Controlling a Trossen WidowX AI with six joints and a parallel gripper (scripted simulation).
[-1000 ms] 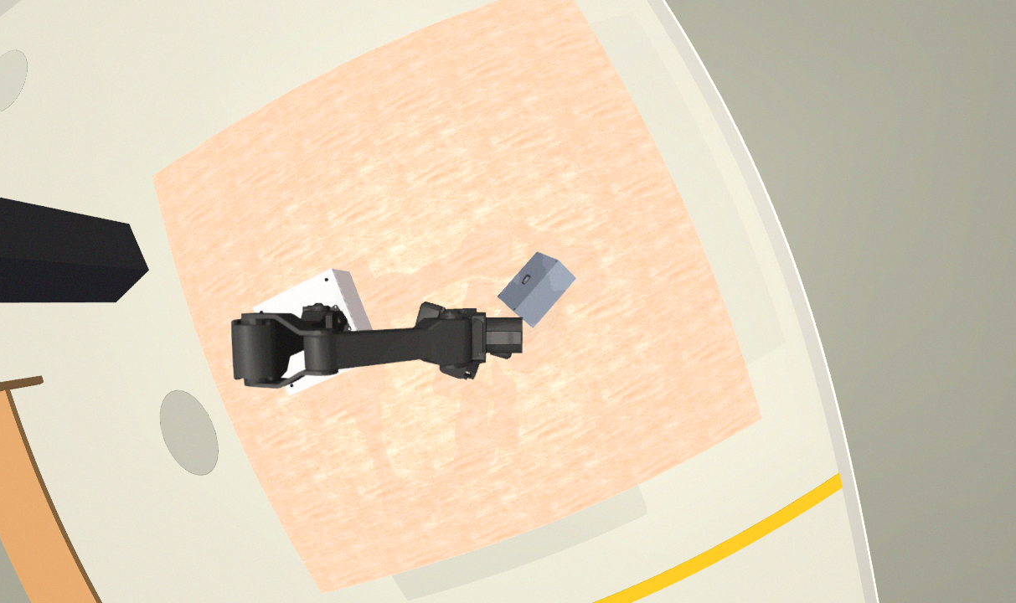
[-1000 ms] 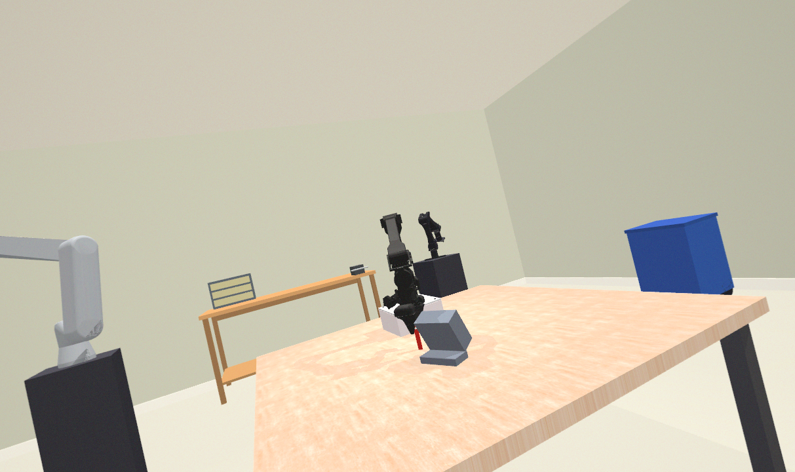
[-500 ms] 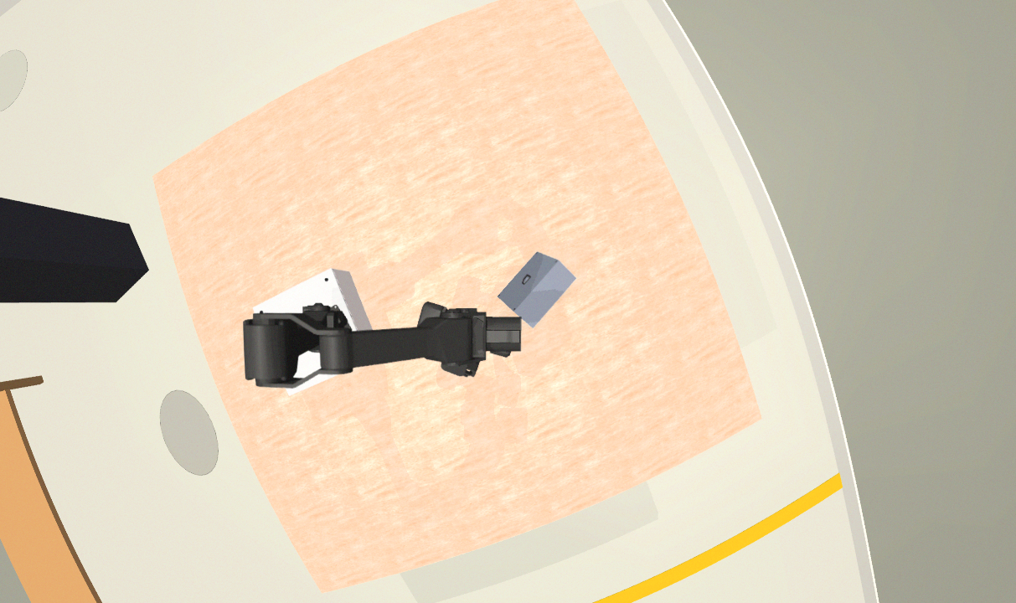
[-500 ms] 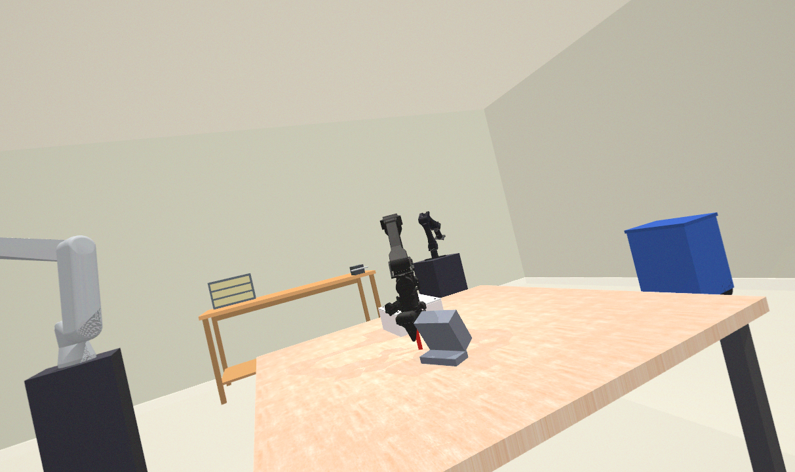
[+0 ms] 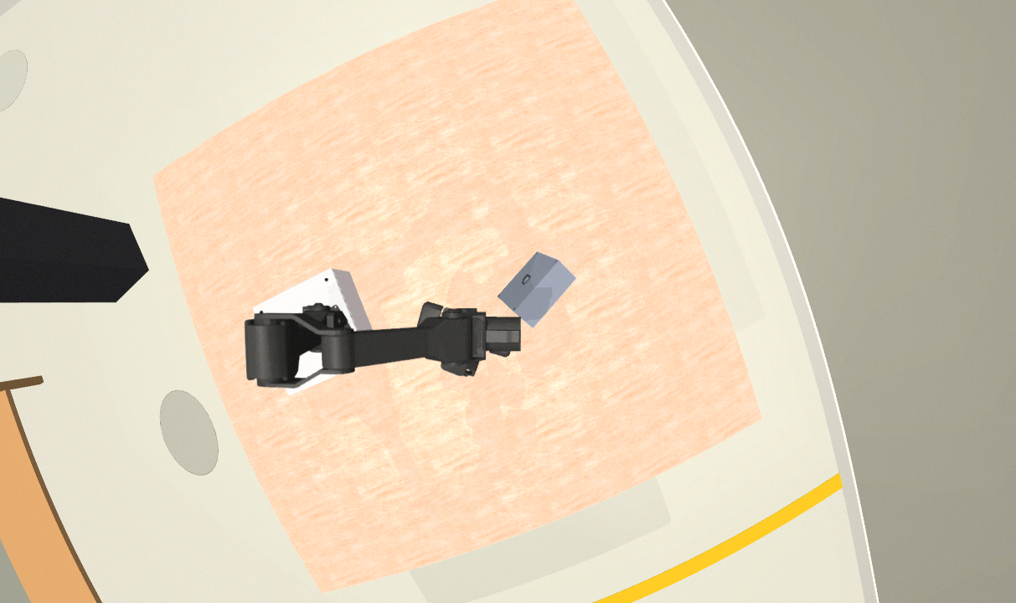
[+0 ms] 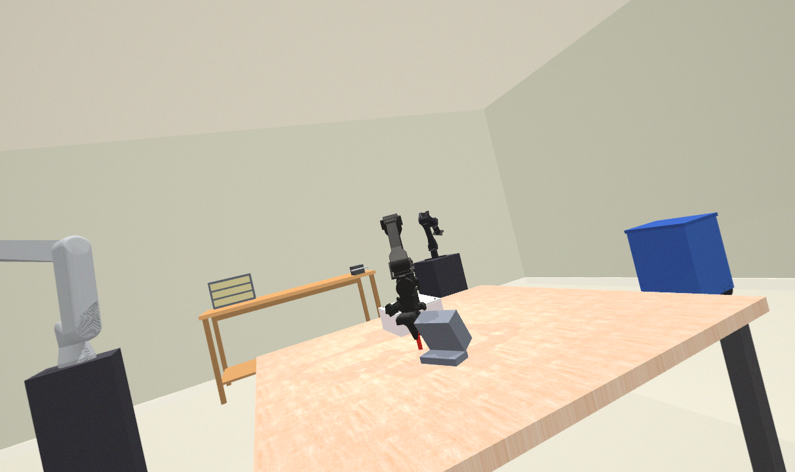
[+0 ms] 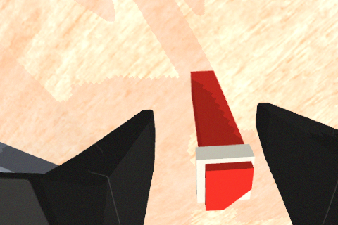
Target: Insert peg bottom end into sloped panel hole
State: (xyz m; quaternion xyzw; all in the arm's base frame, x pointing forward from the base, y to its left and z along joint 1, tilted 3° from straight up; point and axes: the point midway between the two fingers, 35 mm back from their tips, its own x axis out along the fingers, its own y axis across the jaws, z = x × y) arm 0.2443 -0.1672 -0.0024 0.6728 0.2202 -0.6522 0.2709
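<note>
The red peg (image 6: 419, 342) (image 7: 225, 186) stands upright on the table, with a pale collar just below its top. In the wrist view one corner of its top is cut off. My gripper (image 6: 416, 336) (image 7: 205, 117) points down around the peg's upper part, its fingers partly apart. The wrist view shows a gap on each side of the peg, wider on the left, so the gripper is open and not holding it. The grey sloped panel (image 5: 537, 296) (image 6: 447, 330) stands close beside the gripper. Its small hole (image 5: 526, 279) shows in the top view; peg and fingertips are hidden there under the arm.
The panel's edge (image 7: 26, 159) shows behind the left finger in the wrist view. The white base box (image 5: 355, 300) (image 6: 391, 322) is under the arm's base. Off the table (image 5: 608, 187) (image 6: 341, 410) are a wooden bench (image 6: 288, 295) and a blue bin (image 6: 676, 258).
</note>
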